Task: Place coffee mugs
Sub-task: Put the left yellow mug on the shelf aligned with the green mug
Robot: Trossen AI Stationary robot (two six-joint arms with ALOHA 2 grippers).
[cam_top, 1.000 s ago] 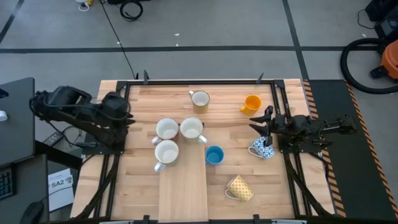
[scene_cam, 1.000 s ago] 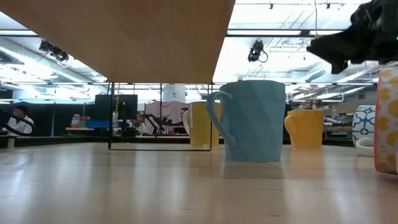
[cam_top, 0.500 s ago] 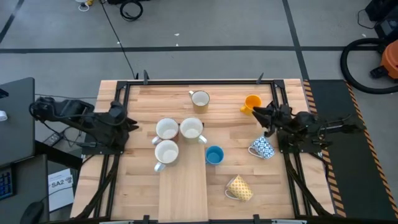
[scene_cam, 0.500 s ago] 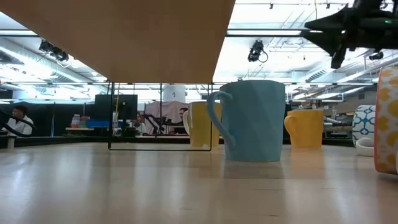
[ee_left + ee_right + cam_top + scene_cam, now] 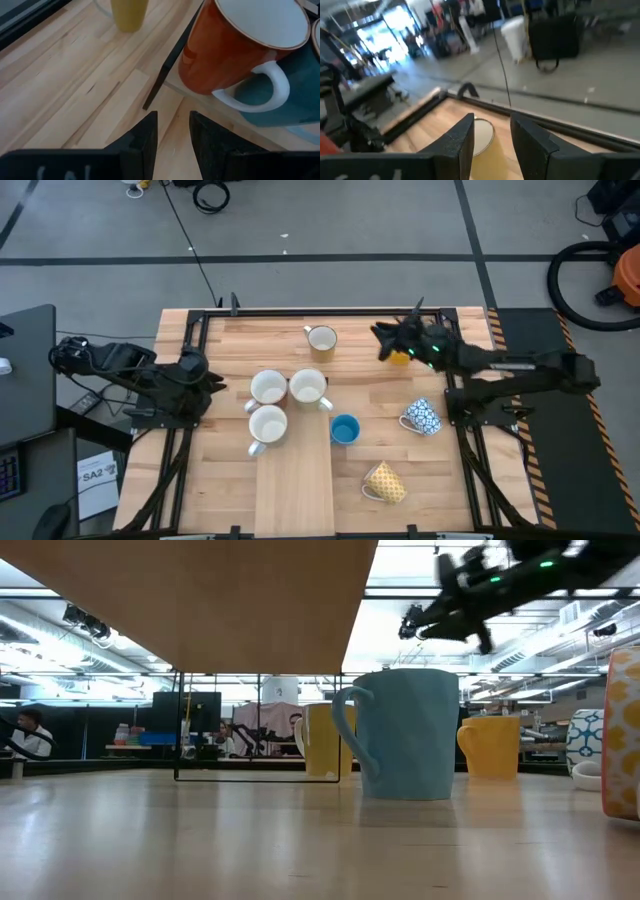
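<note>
Since a moment ago the right gripper (image 5: 385,337) has swung away from the blue-and-white patterned mug (image 5: 422,418) toward the far side of the table (image 5: 200,480), and it now hangs in the air over the orange mug (image 5: 403,356), partly covering it from above. Its jaws stand a small way apart with nothing between them. The left gripper (image 5: 215,383) has come down somewhat; it hangs well above the surface at the table's left edge, its jaws likewise parted by a narrow gap and empty, pointing toward the cluster of mugs.

Just beyond the right gripper's fingers (image 5: 457,142), its wrist view shows a yellow mug (image 5: 321,338) standing upright near the far edge. The patterned mug lies tipped on its side well clear of that gripper, near the right edge.

In the middle, three mugs with white insides stand close together: two side by side (image 5: 268,387) (image 5: 308,387), almost touching, and a third (image 5: 267,423) just nearer. A bright blue mug (image 5: 344,429) stands upright to their right, beside a lighter plank (image 5: 294,490) running to the near edge. A yellow patterned mug (image 5: 385,482) lies on its side near the front right.

In the low view the blue mug is in front, the orange one behind to its right.
</note>
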